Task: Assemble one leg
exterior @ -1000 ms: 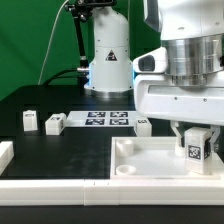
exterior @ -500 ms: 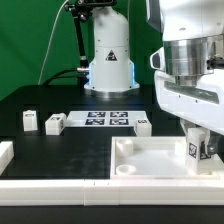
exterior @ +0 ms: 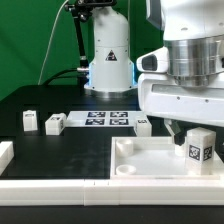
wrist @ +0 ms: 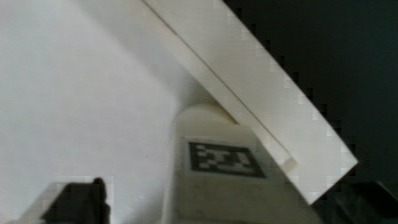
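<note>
One leg, a small white block with a square tag facing the camera, stands upright in the near right corner of the large white panel. My gripper hangs straight over it, its fingers either side of the leg's top. In the wrist view the leg fills the middle and one dark finger stands apart from it with a gap; the other finger is not clear. Three more legs lie on the black table.
The marker board lies flat at the middle back between the loose legs. White border bars lie at the exterior view's left and along the front. The arm's white base stands behind.
The gripper has turned about its upright axis over the leg. The leg has turned about its upright axis too and still stands upright in the same corner.
</note>
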`<state>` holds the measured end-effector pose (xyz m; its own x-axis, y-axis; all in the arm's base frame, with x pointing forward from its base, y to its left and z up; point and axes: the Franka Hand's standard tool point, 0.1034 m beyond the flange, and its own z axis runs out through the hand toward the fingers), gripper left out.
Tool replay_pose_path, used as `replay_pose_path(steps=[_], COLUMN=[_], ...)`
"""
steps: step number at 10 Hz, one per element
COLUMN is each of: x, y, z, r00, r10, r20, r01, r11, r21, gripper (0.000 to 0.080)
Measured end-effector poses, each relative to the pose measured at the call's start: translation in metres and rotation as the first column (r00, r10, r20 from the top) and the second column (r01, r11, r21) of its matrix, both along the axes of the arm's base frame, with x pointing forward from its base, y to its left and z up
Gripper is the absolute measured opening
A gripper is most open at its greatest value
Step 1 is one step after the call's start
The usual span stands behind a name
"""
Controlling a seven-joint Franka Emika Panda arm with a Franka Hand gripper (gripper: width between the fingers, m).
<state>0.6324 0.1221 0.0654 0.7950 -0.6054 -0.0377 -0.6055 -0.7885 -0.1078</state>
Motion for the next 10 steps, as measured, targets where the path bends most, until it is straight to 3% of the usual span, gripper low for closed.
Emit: replay_pose_path(steps=[4, 10], x=[0.0038, 0.0048], y=[0.002, -0.0072], z=[0.0039, 0.003], r00=[0.914, 0.588], r10=[0.406, 0.809], r20=[0.018, 0.027], r01=[-0.405, -0.804], r11=[0.913, 0.587], r21=[-0.046, -0.094], gripper=[0.0649, 0.0649])
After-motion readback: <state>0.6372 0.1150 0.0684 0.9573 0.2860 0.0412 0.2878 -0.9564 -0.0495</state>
